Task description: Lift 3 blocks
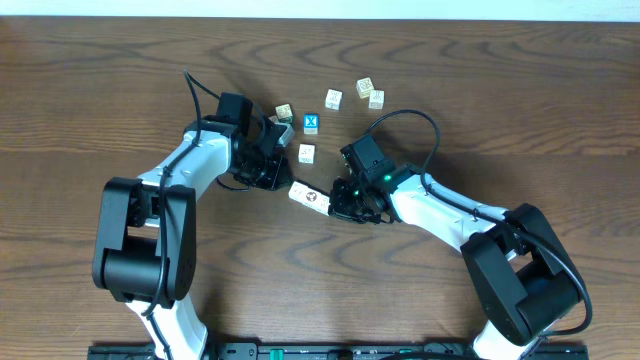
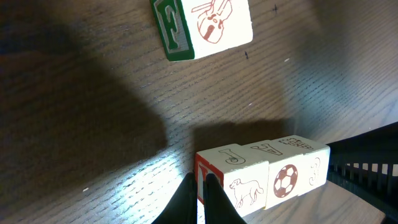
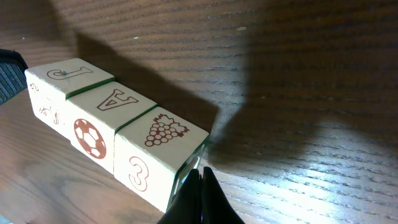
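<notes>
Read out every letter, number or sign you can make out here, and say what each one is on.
"J": top of the end block of the three-block row.
"A": top of the middle block.
"3": side of the grapes block at the other end.
"F": green side of a separate block.
"X": blue-faced block.
Marks on the other loose blocks, overhead, are too small to read.

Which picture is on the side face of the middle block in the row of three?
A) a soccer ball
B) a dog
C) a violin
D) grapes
A: in the right wrist view the middle block, lettered A on top, carries a soccer ball on its side.
</notes>
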`<state>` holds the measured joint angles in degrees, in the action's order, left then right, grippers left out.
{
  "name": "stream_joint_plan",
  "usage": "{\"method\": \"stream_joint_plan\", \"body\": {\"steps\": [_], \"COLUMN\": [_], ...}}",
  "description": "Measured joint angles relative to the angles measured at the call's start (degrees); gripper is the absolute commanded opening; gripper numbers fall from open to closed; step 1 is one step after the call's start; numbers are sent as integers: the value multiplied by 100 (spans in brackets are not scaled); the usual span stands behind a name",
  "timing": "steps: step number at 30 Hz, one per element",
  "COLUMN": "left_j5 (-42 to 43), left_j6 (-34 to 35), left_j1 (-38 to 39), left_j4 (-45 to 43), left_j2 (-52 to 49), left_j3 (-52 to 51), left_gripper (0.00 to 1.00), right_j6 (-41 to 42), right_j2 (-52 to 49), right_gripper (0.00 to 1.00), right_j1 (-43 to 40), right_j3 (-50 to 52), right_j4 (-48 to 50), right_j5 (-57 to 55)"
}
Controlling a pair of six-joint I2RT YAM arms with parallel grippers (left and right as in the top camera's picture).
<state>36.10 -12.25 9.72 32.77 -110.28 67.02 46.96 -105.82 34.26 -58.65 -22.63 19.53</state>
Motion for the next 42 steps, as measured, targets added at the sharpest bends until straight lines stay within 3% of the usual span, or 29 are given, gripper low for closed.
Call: {"method": "stream_joint_plan", "body": {"steps": [42], "left_j5": [24], "left_j6": [-162], "left_j1": [79], "left_j4": [127], "left_j2": [-417], "left_j3": [57], "left_gripper": [7], "right_j6": [9], "right_j2": [0], "right_gripper": [1], "right_j1": [0], "right_j3": [0], "right_j4": [52], "right_j5": [-48]}}
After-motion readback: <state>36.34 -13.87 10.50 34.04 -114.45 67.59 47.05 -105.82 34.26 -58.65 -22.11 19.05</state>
